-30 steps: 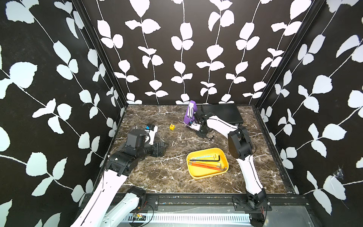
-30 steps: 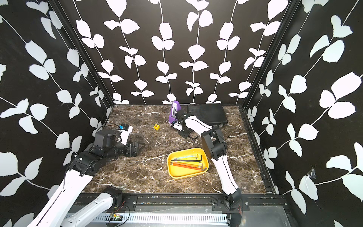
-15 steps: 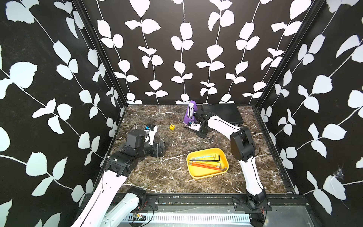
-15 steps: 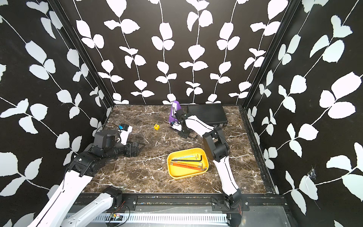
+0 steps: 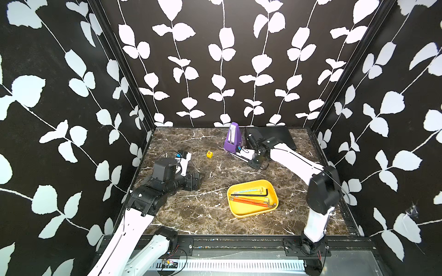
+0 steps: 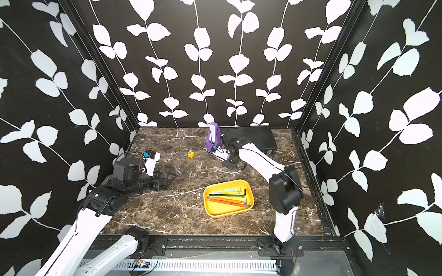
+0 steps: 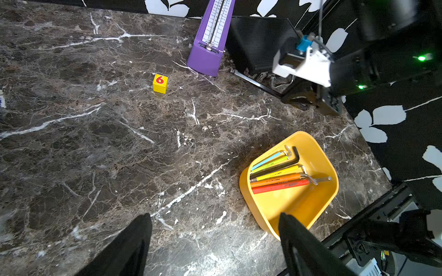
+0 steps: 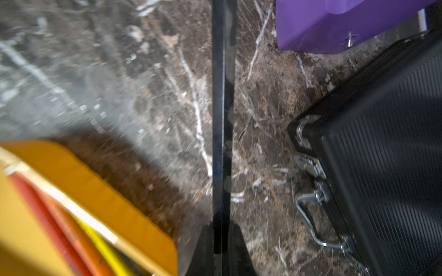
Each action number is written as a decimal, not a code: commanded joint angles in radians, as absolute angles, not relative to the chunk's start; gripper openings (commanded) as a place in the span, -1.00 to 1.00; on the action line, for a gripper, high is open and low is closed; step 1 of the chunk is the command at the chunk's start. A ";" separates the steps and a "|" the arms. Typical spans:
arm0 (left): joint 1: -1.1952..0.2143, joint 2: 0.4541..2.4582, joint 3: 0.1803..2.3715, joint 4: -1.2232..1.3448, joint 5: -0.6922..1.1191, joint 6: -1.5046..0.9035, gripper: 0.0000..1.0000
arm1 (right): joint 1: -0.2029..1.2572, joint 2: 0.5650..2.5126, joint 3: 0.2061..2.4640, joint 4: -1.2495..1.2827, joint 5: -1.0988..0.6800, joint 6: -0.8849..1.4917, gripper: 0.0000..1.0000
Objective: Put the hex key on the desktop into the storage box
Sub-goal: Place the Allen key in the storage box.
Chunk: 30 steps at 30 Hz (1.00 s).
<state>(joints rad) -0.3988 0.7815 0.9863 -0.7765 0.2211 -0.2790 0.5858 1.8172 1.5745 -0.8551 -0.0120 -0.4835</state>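
Currently I count one black hex key (image 7: pixel 256 83) clamped in the right gripper (image 8: pixel 221 241), low by the desktop (image 5: pixel 191 210). It is crowded by one purple metronome (image 5: pixel 232 138) and one black ribbed case (image 5: pixel 272 136). Six hex keys (image 7: pixel 279 178) lie in the storage box (image 5: pixel 248 209). One yellow "6" cube (image 5: pixel 209 154) sits apart. The left gripper (image 7: pixel 215 222) gapes wide and empty.

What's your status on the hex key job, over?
Left end effector open, empty. Right end effector shut on black hex key, beside purple metronome and black case. Yellow storage box holds other keys; path looks clear.

purple metronome (image 5: pixel 231 139), yellow numbered cube (image 5: pixel 209 154), black ribbed case (image 5: pixel 281 133)
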 commanded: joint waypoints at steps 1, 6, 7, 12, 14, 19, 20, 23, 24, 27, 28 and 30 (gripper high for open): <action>-0.402 0.766 0.978 -0.742 0.227 -0.282 0.68 | 0.622 1.695 1.477 -0.852 -0.032 -0.518 -1.00; -0.402 0.760 0.978 -0.732 0.229 -0.285 0.68 | 0.693 1.545 1.332 -0.885 -0.016 -0.542 -1.00; -0.402 0.758 0.977 -0.730 0.230 -0.285 0.68 | 0.708 1.523 1.319 -0.897 -0.018 -0.540 -1.00; -0.402 0.759 0.968 -0.707 0.229 -0.290 0.68 | 0.772 1.425 1.176 -0.904 -0.035 -0.520 -1.00; -0.402 0.760 0.966 -0.696 0.230 -0.296 0.67 | 0.795 1.404 1.151 -0.922 -0.027 -0.515 -1.00; -0.402 0.762 0.963 -0.681 0.226 -0.304 0.67 | 0.829 1.394 1.122 -0.978 -0.008 -0.497 -1.00; -0.402 0.761 0.963 -0.678 0.224 -0.305 0.67 | 0.830 1.396 1.119 -0.983 -0.005 -0.493 -1.00; -0.402 0.759 0.965 -0.677 0.223 -0.310 0.67 | 0.839 1.417 1.117 -0.989 0.014 -0.483 -1.00; -0.401 0.757 0.963 -0.677 0.225 -0.311 0.67 | 0.844 1.433 1.123 -0.996 0.019 -0.485 -1.00; -0.401 0.751 0.963 -0.683 0.227 -0.313 0.67 | 0.854 1.477 1.142 -0.996 0.038 -0.480 -1.00; -0.402 0.747 0.965 -0.687 0.226 -0.313 0.67 | 0.856 1.492 1.150 -0.994 0.044 -0.477 -1.00; -0.402 0.740 0.965 -0.694 0.221 -0.310 0.67 | 0.862 1.521 1.165 -0.997 0.050 -0.474 -1.00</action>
<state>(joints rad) -0.3988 0.7612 0.9733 -0.7040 0.2207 -0.3061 0.8490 1.4937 1.1347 -0.9813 0.0250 -0.4942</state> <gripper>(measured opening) 0.835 0.096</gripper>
